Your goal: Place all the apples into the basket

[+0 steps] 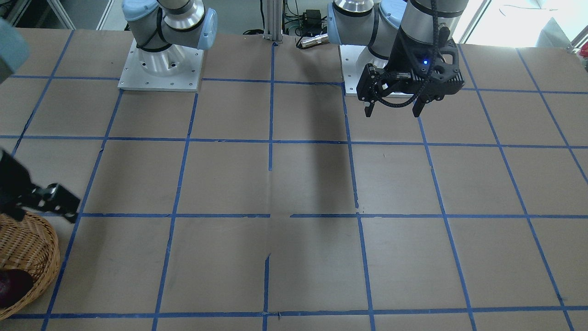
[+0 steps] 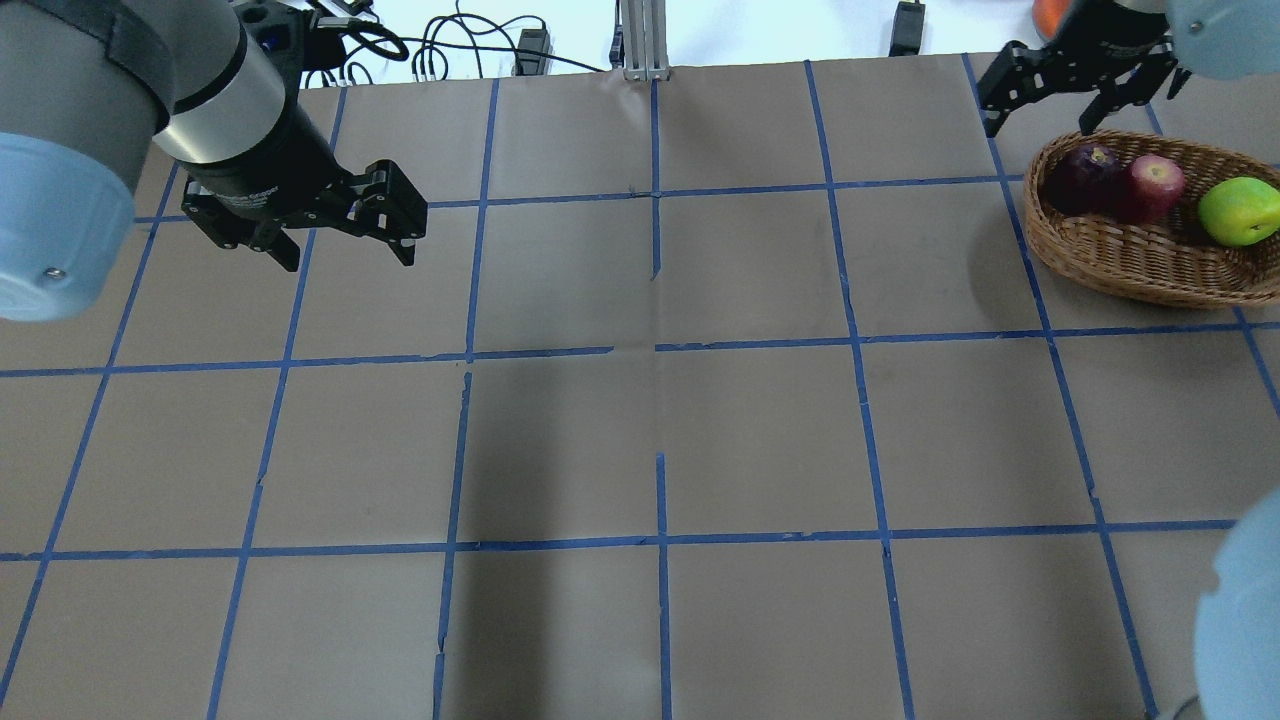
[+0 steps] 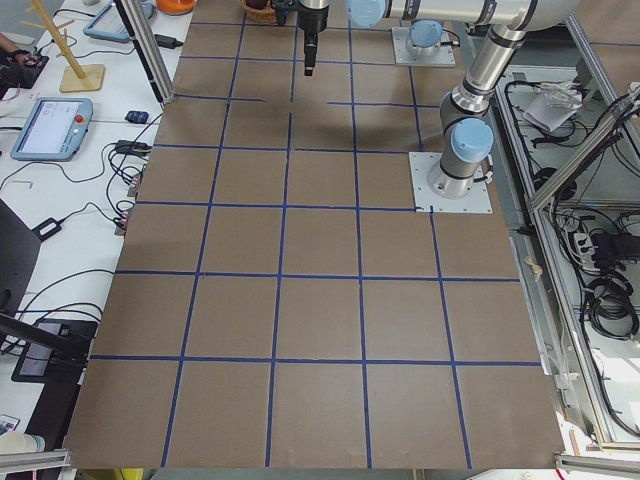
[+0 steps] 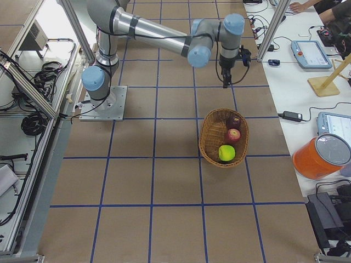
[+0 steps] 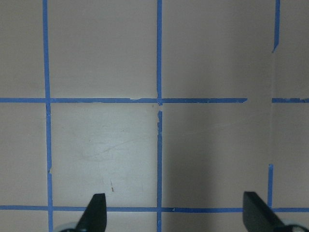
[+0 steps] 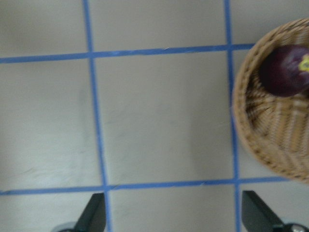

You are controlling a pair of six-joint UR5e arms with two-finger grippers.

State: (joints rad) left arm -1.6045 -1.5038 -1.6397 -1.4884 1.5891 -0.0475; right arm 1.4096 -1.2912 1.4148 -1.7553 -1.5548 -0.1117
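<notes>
The wicker basket (image 2: 1120, 268) stands at the table's far right and holds all three apples: the maroon apple (image 2: 1083, 170), the red apple (image 2: 1152, 186) and the green apple (image 2: 1238, 210). My right gripper (image 2: 1035, 125) hovers open and empty just beyond the basket's left rim. In the right wrist view the basket (image 6: 263, 140) and the maroon apple (image 6: 285, 70) lie to the right of the open fingers. My left gripper (image 2: 349, 258) hangs open and empty above bare table at the far left. The left wrist view shows only taped table between its fingers (image 5: 95, 212).
The table is brown paper with a blue tape grid. The two arm bases (image 1: 161, 64) (image 1: 367, 69) stand at the robot's edge. An orange container (image 4: 322, 156), tablets and cables lie on a side bench beyond the basket's end.
</notes>
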